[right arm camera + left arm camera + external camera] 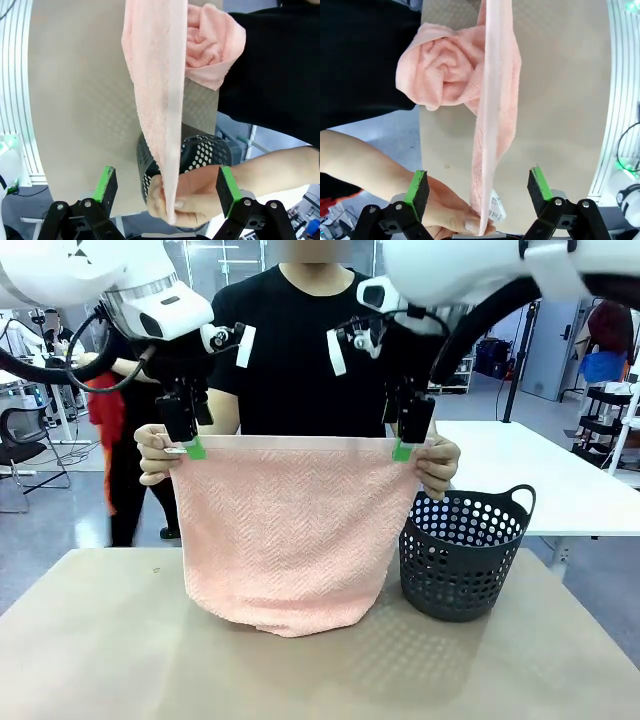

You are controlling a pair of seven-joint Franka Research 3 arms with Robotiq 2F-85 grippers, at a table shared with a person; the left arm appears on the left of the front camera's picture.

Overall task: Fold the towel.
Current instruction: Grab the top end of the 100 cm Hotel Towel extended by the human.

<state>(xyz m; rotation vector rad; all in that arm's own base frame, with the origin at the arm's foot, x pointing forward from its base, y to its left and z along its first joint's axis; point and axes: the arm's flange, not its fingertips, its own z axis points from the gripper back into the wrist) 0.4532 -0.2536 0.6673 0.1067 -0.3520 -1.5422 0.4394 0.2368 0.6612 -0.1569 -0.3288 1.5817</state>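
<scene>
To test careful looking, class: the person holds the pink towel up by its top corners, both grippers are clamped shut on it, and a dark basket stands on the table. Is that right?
Not quite: the left gripper and right gripper are open, fingers either side of the towel at its top edge, as both wrist views show. The rest stands.

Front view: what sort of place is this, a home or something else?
Probably a robotics lab, not a home: white robot arms over a work table, an office chair at left, and a shelf cart at right.
</scene>
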